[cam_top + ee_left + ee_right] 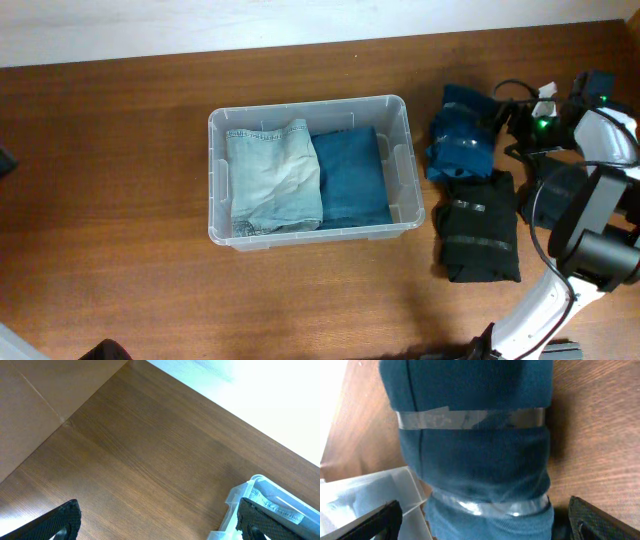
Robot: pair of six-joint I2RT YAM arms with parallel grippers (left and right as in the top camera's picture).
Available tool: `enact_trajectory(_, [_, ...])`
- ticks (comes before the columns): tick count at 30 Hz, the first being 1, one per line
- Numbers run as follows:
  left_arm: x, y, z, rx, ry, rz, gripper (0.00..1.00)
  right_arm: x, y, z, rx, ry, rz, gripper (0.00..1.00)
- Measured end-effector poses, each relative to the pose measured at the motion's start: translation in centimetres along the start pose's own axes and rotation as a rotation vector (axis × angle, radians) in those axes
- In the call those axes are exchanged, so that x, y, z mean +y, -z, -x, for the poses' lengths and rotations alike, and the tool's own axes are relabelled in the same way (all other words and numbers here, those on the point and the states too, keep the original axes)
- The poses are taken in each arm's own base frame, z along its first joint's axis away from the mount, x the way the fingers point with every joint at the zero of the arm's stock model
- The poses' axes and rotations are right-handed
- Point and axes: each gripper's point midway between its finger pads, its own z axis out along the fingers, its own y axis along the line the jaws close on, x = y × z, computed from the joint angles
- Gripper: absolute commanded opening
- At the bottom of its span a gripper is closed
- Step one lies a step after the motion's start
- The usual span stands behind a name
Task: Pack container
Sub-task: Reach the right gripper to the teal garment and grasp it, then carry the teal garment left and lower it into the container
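Overhead, the clear rounded-rim plastic container [310, 104] holds folded denim [272, 175]; both arms' jaws gape wide.

A robotics lab bench: wood-grain table [120, 200] against a pale wall [200, 25] behind the container [310, 103]; right of the container, a cabled robot arm [600, 250] with a green light [541, 125]; tape-banded clothing bundles [462, 140].

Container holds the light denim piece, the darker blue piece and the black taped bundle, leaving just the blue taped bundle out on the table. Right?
Not quite. The black taped bundle is not in the container; it lies out on the table next to the blue taped bundle, as the overhead view shows. The light denim piece and the darker blue piece are inside.
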Motion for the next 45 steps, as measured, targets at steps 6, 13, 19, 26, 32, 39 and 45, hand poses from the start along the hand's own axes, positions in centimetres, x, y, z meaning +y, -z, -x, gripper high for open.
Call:
enact_trajectory(6, [0.0, 0.0, 0.0, 0.0, 0.0, 0.0, 1.0, -0.5, -1.8, -0.8, 0.046, 0.056, 0.007, 0.97])
enact_trajectory(13, [0.0, 0.0, 0.0, 0.0, 0.0, 0.0, 1.0, -0.7, -4.1, -1.4, 0.086, 0.091, 0.01, 0.78])
enact_trajectory(19, [0.0, 0.0, 0.0, 0.0, 0.0, 0.0, 1.0, -1.2, -4.9, -1.5, 0.096, 0.09, 0.019, 0.2])
enact_trajectory(26, [0.0, 0.0, 0.0, 0.0, 0.0, 0.0, 1.0, -0.8, -3.9, -2.9, 0.161, 0.025, 0.016, 0.15])
enact_trajectory(32, [0.0, 0.0, 0.0, 0.0, 0.0, 0.0, 1.0, 2.9, 0.3, -4.0, 0.158, 0.044, 0.016, 0.13])
enact_trajectory(39, [0.0, 0.0, 0.0, 0.0, 0.0, 0.0, 1.0, 18.1, 12.3, -5.4, -0.137, 0.357, 0.133, 0.12])
enact_trajectory(45, [0.0, 0.0, 0.0, 0.0, 0.0, 0.0, 1.0, 28.6, 15.7, -13.8, -0.119, 0.535, 0.306, 0.12])
